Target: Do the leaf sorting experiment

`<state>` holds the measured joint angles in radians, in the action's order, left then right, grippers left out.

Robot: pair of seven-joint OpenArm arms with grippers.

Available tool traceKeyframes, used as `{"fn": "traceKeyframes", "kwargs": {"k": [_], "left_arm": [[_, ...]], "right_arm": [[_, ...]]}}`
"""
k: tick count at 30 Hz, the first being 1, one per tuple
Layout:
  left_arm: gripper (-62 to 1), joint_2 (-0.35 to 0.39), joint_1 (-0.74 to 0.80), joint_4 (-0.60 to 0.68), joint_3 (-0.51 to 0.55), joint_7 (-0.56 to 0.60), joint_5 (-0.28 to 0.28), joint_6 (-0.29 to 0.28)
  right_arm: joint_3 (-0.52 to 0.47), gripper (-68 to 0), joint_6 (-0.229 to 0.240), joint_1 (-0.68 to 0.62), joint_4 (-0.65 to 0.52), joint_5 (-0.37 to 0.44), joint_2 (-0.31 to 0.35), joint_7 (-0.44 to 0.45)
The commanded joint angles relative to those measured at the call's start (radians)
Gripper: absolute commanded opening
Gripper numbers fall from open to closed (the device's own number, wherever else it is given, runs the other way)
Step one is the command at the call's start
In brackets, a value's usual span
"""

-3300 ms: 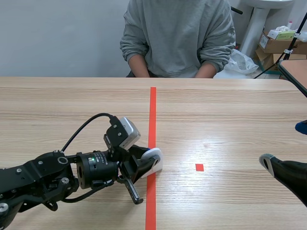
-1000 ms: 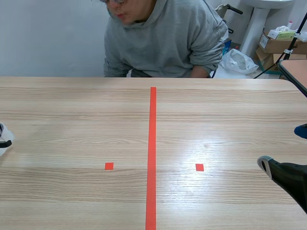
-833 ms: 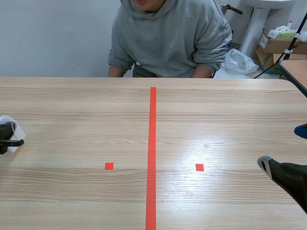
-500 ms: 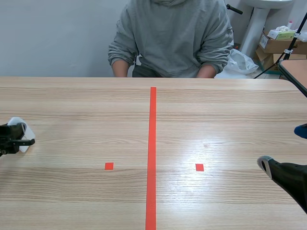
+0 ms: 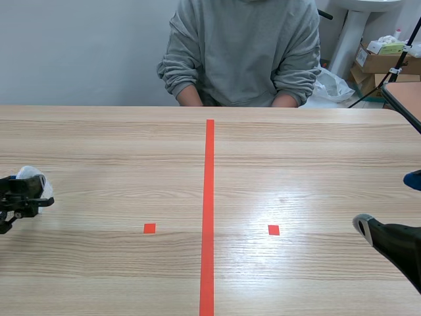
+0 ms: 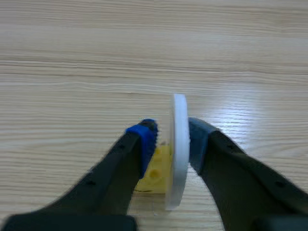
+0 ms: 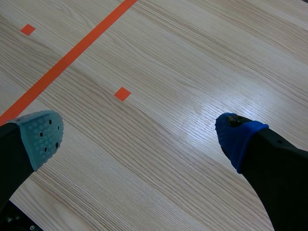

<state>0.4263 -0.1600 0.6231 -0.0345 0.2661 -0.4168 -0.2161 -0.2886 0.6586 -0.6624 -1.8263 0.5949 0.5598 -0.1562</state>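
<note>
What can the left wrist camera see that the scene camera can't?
Only the left wrist view shows the yellow piece beside the white disc, which stands on edge. Only the scene view shows the person, the red line and the right end effector, open. Both show the left end effector slightly open around the white disc, and the table.
</note>
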Motion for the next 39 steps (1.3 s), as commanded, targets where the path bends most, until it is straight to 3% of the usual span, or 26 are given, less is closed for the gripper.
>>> {"fn": "traceKeyframes", "kwargs": {"k": [1, 4, 6, 12, 16, 29, 34, 39], "left_arm": [[-22.7, 0.003, -0.006, 0.012, 0.000, 0.014, -0.005, -0.003], [-4.7, 0.003, -0.006, 0.012, 0.000, 0.014, -0.005, -0.003], [1.4, 0.003, -0.006, 0.012, 0.000, 0.014, -0.005, -0.003], [1.4, 0.009, 0.000, 0.029, 0.000, 0.013, -0.005, -0.003], [1.4, 0.031, 0.040, 0.126, 0.003, -0.003, 0.034, -0.003], [1.4, 0.132, 0.326, 0.714, 0.049, -0.085, 0.036, -0.021], [1.4, 0.156, 0.454, 0.939, 0.049, -0.110, 0.036, -0.051], [1.4, 0.177, 0.562, 1.094, 0.049, -0.111, 0.036, -0.120]], "right_arm": [[-0.005, 0.4, -0.003, 0.011, -0.005, 0.012, 0.010, 0.016], [-0.005, 0.4, -0.003, 0.011, -0.005, 0.012, 0.010, 0.016], [-0.005, 0.4, -0.003, 0.011, -0.005, 0.012, 0.010, 0.016], [-0.005, 0.4, -0.003, 0.011, -0.005, 0.011, 0.010, 0.016], [-0.005, 0.4, -0.003, 0.011, -0.005, 0.011, 0.010, 0.016], [-0.005, 0.4, -0.003, 0.011, -0.005, 0.011, 0.010, 0.016], [-0.005, 0.4, -0.003, 0.011, -0.005, 0.011, 0.010, 0.016], [-0.005, 0.4, -0.003, 0.011, -0.005, 0.011, 0.011, 0.016]]}}
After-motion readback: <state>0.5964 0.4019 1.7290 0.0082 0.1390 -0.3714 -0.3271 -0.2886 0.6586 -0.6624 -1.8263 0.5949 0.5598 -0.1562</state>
